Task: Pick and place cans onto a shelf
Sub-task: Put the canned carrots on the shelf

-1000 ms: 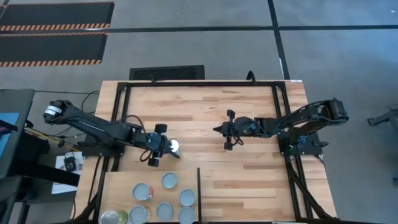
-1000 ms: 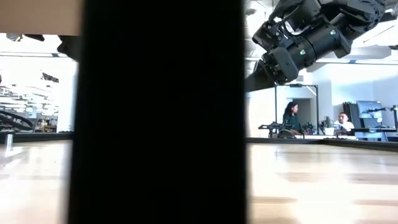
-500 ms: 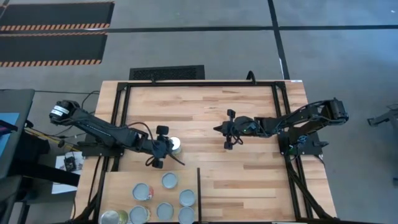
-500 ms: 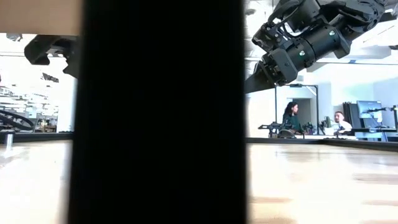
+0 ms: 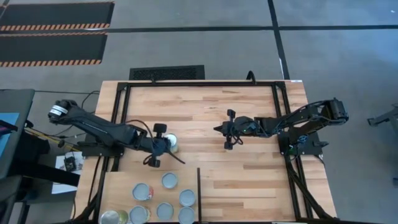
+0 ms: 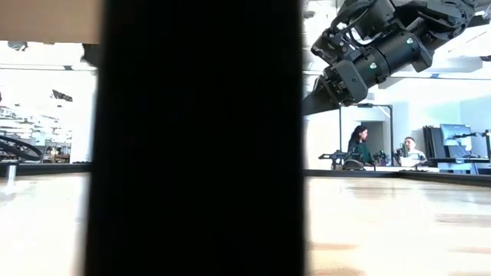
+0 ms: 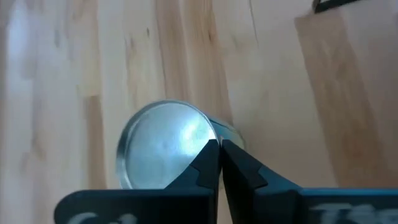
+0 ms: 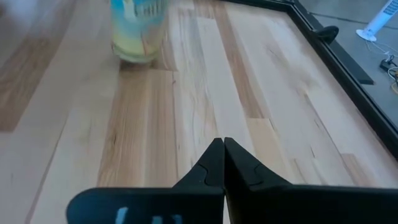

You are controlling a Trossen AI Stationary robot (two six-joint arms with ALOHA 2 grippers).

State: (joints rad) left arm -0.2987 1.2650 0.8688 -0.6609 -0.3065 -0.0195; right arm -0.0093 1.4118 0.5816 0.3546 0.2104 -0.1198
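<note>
One can stands upright on the plank table, its silver top point(image 7: 163, 144) up and its yellow-green label point(image 8: 138, 28) facing my right arm. My left gripper point(image 7: 219, 146) is shut, coming at the can from the table's left, its tips at the rim of the can's top point(image 5: 172, 144). The shelf point(image 5: 118, 186), a pale panel at the table's near left, bears several cans point(image 5: 169, 180) and has a thin dark divider point(image 5: 199, 190). My right gripper point(image 8: 219, 144) hovers shut over mid-table point(image 5: 217, 129), clear of everything. My left gripper's shut fingertips point(image 7: 211, 155) stand over the edge of the can's silver top point(image 7: 202, 134), slanting down from the table's left. I cannot tell whether they touch the rim. The can stands on the table.
The shelf's dark divider point(image 6: 192, 138) fills the middle of the low view. A black frame point(image 5: 205, 83) runs round the tabletop. Bare planks point(image 5: 249, 174) lie between the can and the right arm. People sit far off in the room point(image 6: 359, 146).
My left gripper has closed from partly open to shut, staying close by the can. The can has stayed upright in about the same place. My right arm has kept still.
</note>
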